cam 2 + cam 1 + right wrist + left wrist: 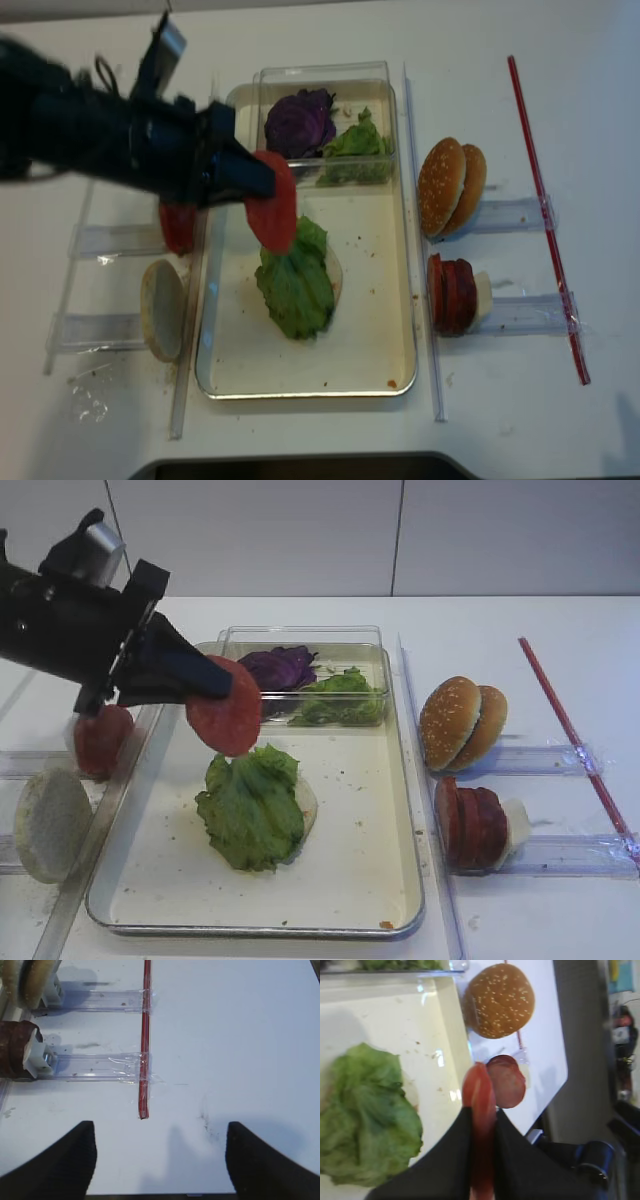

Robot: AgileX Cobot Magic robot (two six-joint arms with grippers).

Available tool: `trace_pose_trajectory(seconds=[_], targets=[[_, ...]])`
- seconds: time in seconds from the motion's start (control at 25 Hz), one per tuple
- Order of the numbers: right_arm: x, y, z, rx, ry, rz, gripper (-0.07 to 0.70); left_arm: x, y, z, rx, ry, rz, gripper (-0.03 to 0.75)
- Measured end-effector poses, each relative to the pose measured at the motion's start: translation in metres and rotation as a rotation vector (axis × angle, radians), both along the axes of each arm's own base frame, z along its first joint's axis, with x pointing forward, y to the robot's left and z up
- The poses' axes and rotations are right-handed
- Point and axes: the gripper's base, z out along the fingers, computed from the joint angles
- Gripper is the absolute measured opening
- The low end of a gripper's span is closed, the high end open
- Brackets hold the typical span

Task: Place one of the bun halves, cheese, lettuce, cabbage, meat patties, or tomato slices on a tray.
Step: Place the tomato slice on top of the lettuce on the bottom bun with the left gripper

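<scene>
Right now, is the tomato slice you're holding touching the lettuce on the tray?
Apart. The exterior high view shows the tomato slice pinched in the left gripper, hanging above the lettuce.

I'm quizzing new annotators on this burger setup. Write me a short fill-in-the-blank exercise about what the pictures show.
1. The left gripper is shut on a ____ slice.
2. The lettuce lying on the bun half is ____ in colour.
3. The purple cabbage sits in the clear plastic ____ at the tray's far end.
4. The right gripper's fingers stand ____, holding nothing.

Missing words: tomato; green; box; open
</scene>
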Motion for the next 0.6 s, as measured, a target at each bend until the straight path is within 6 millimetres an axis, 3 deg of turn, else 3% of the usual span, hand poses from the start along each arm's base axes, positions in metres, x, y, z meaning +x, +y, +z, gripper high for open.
trace_pose_trajectory(seconds=[0.28,0.44,0.6], targets=[[0.0,0.0,0.0,0.0,0.0,0.0,0.549,-0.016,-0.002,-0.024,-0.083,0.004,0.004,0.041],[0.0,0.0,0.0,-0.001,0.0,0.001,0.549,-0.014,-0.003,-0.026,-0.102,0.0,0.023,0.041],[0.0,0.0,0.0,-0.001,0.0,0.001,0.549,-0.006,-0.006,-0.045,-0.1,0.056,0.03,0.041]])
